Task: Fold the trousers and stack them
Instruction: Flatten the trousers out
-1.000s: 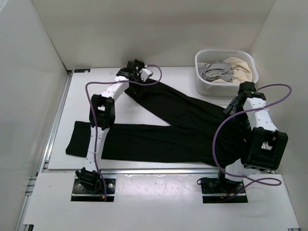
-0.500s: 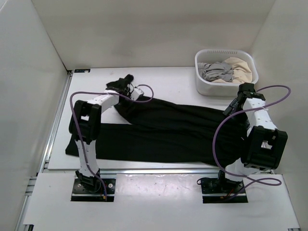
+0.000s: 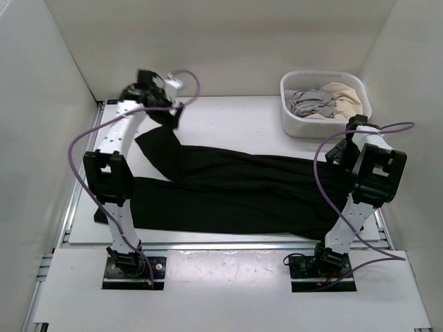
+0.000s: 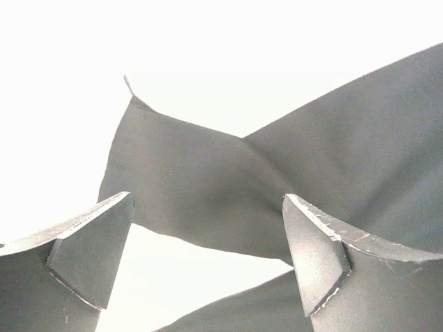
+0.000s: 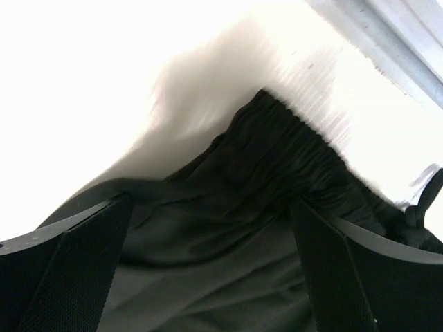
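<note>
The black trousers [image 3: 242, 187] lie across the table, waistband at the right and both legs running left, nearly side by side. The far leg's end [image 3: 149, 145] lies at the back left. My left gripper [image 3: 168, 116] is raised above that leg end. In the left wrist view the gripper [image 4: 208, 200] is open and empty, with the trousers [image 4: 208, 159] on the table below. My right gripper [image 3: 341, 151] is low over the waistband. In the right wrist view it [image 5: 208, 207] is open, with its fingers wide on either side of the gathered waistband [image 5: 297, 145].
A white basket [image 3: 287, 121] stands at the back right with a grey garment [image 3: 308, 102] and a beige garment [image 3: 345, 97] in it. White walls close in the left, back and right sides. A metal rail [image 3: 79, 173] runs along the table's left edge.
My left gripper swung the far trouser leg leftward beside the near leg, let it go and rose toward the back left. My right arm's elbow moved back; its gripper stayed at the waistband.
</note>
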Robot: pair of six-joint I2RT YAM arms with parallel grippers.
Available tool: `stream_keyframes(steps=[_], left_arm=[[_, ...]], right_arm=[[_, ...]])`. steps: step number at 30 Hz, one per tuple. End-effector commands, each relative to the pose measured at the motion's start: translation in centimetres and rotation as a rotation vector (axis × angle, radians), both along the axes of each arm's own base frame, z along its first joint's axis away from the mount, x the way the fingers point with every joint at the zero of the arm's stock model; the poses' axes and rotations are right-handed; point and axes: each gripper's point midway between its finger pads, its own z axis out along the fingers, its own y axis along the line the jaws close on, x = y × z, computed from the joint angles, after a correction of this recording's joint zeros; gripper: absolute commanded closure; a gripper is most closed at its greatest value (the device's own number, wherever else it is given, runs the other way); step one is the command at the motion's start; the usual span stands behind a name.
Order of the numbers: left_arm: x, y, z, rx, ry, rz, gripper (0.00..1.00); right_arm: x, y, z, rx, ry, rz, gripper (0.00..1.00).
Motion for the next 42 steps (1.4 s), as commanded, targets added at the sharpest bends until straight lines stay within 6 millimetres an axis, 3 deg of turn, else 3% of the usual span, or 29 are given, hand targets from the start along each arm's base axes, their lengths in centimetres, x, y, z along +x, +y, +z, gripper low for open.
stream_keyframes(steps=[1,3,6,7,8,10,15,20,23,25,27,28,29,30,32,33,35,36,38,40,42], left_arm=[[4.4,5.1,0.5,-0.007,-0.038,0.172,0.00],[6.0,5.9,-0.4,0.004,-0.039,0.201,0.00],[8.0,5.3,-2.6,-0.017,-0.022,0.185,0.00],[8.5,4.5,-2.7,-0.026,-0.030,0.168,0.00],[8.8,3.7,-4.7,-0.030,0.003,0.152,0.00],[9.1,2.4,-5.6,-0.067,0.017,0.130,0.00],[11.9,1.5,-7.4,-0.133,-0.035,0.169,0.00],[13.2,2.4,-10.1,-0.041,-0.049,0.235,0.00],[13.2,3.7,-12.0,0.022,-0.035,0.279,0.00],[12.8,4.1,-13.6,0.048,-0.010,0.292,0.00],[12.6,4.0,-13.9,0.048,-0.001,0.279,0.15],[12.4,4.0,-14.3,0.051,0.009,0.279,0.27],[12.5,3.7,-13.3,0.035,-0.004,0.270,0.42],[12.1,3.5,-12.6,0.022,-0.005,0.262,0.67],[12.1,3.4,-11.3,0.023,-0.027,0.237,0.82],[11.7,3.5,-10.5,0.022,-0.032,0.237,0.86],[11.5,3.9,-9.5,0.048,-0.051,0.228,0.86],[11.1,4.0,-9.2,0.049,-0.048,0.228,0.86],[10.9,4.0,-6.7,0.041,-0.086,0.229,0.86],[10.5,4.0,-4.0,0.032,-0.126,0.230,0.86],[10.2,3.9,-2.7,0.020,-0.144,0.225,0.86]], right_arm=[[1.8,-1.4,0.5,-0.046,-0.059,-0.069,0.01],[1.8,-2.4,0.2,-0.091,-0.038,-0.088,0.01],[1.6,-2.4,-0.6,-0.094,-0.015,-0.098,0.02],[1.5,-2.4,-1.0,-0.092,-0.006,-0.097,0.05],[1.4,-2.4,-1.3,-0.089,0.003,-0.097,0.06],[1.0,-2.4,-2.1,-0.094,0.025,-0.109,0.10],[0.2,-2.2,-3.0,-0.089,0.041,-0.117,0.27],[-0.1,-2.1,-2.4,-0.091,0.032,-0.118,0.44],[-0.6,-1.9,-2.0,-0.092,0.028,-0.118,0.48],[-0.7,-1.9,-1.4,-0.095,0.017,-0.110,0.56],[-0.8,-2.1,-1.3,-0.106,0.023,-0.101,0.62],[-1.0,-2.1,-1.0,-0.106,0.023,-0.101,0.62],[-1.0,-2.1,-1.0,-0.108,0.029,-0.082,0.62],[-0.9,-2.2,-0.7,-0.109,0.031,-0.071,0.51],[-0.9,-2.3,-0.1,-0.114,0.030,-0.042,0.22],[-0.7,-2.4,0.6,-0.119,0.020,-0.033,0.11],[-0.6,-2.3,1.6,-0.118,-0.006,-0.022,0.11],[-0.1,-2.4,3.1,-0.133,-0.060,-0.025,0.11],[-0.1,-2.4,4.1,-0.147,-0.112,-0.028,0.12],[1.1,-1.9,5.8,-0.130,-0.225,-0.029,0.15],[1.6,-1.5,6.2,-0.103,-0.258,-0.041,0.16]])
